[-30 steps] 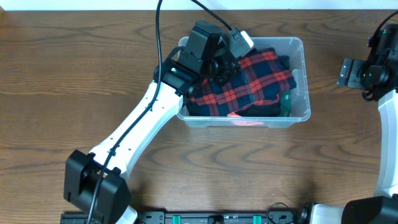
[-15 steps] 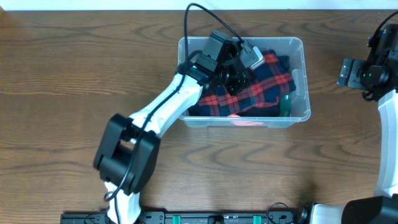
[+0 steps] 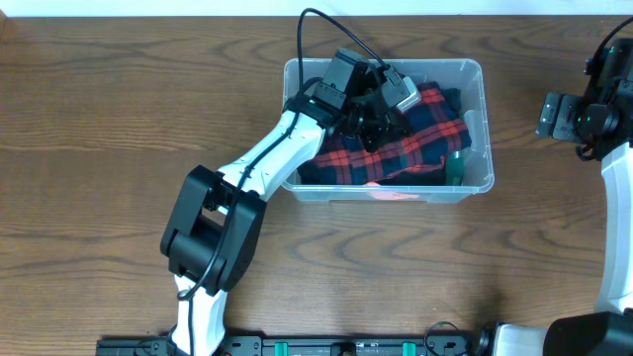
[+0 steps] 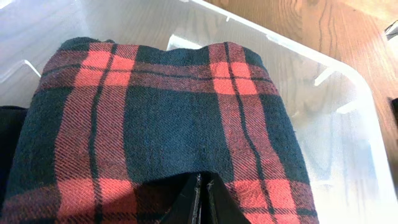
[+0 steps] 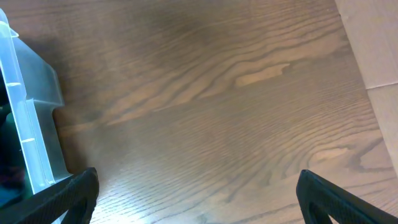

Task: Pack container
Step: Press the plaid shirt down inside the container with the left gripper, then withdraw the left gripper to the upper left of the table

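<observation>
Container (image 3: pixel 472 78) holds plaid cloth (image 3: pixel 425 138); left pincer (image 4: pixel 200 196) together, right pincer (image 5: pixel 196 200) wide apart.

The container (image 3: pixel 486 109) is clear, smooth plastic with a light gloss. The checked cloth (image 4: pixel 161 118) is woven and matt, with a twill texture. The table (image 5: pixel 217 106) is grained wood.

Bin crowded at upper centre; open wood around it.
The left arm (image 3: pixel 267 163) slants from lower left into the container (image 3: pixel 483 79), the left gripper (image 4: pixel 200 190) low over the plaid cloth (image 3: pixel 425 138) that fills it. The table (image 3: pixel 109 119) lies open left, below and right, up to the right gripper (image 3: pixel 547 114) at the right edge.
</observation>
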### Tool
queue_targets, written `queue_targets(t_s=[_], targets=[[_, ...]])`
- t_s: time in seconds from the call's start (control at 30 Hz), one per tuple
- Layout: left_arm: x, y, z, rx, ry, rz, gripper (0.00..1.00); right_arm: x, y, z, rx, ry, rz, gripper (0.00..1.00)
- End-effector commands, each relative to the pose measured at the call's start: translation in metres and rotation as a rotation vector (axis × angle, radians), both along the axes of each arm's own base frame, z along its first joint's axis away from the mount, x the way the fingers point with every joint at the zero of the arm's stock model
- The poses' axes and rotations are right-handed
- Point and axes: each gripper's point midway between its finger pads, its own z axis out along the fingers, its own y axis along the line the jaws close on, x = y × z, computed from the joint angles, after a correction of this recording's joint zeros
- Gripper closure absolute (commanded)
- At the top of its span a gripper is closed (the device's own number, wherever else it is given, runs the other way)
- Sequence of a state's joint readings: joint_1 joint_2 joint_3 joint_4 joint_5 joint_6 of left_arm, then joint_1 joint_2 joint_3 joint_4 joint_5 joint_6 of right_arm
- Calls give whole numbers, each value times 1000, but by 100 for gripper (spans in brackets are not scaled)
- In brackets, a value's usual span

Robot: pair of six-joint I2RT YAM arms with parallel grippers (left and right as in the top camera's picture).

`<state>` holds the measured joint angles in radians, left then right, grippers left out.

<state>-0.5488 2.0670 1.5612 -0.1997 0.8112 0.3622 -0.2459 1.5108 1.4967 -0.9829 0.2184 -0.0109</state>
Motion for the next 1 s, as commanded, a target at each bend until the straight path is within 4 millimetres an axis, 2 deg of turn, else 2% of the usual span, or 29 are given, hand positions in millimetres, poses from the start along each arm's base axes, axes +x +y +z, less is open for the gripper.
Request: queue_targets(t_s=[0.0,0.2,0.27,0.33,0.43,0.53,0.67,0.77,0.8,0.97], targets=[[-5,13,19,-17,3,14,94,0,-3,2,-7,-5,-18,1],[10,53,107,-102,-155,95,94,0,-3,2,-7,-5,-18,1],[14,69,127,-116,-191,129,93,0,-3,2,-7,-5,-18,1],[20,86,138,-121,-211,166,89,0,-3,2,-7,-5,-18,1],[41,120,144,-107,-212,275,87,0,-3,2,-7,-5,-18,1],[69,166,141,-84,-176,447,83,0,-3,2,-7,-5,-18,1],[97,231,139,-74,-135,645,34,0,-3,2,-7,-5,-18,1],[107,272,137,-78,-112,741,18,0,-3,2,-7,-5,-18,1],[109,284,137,-75,-111,767,4,0,-3,2,-7,-5,-18,1],[120,348,130,-42,-80,967,2,0,-3,2,-7,-5,-18,1]])
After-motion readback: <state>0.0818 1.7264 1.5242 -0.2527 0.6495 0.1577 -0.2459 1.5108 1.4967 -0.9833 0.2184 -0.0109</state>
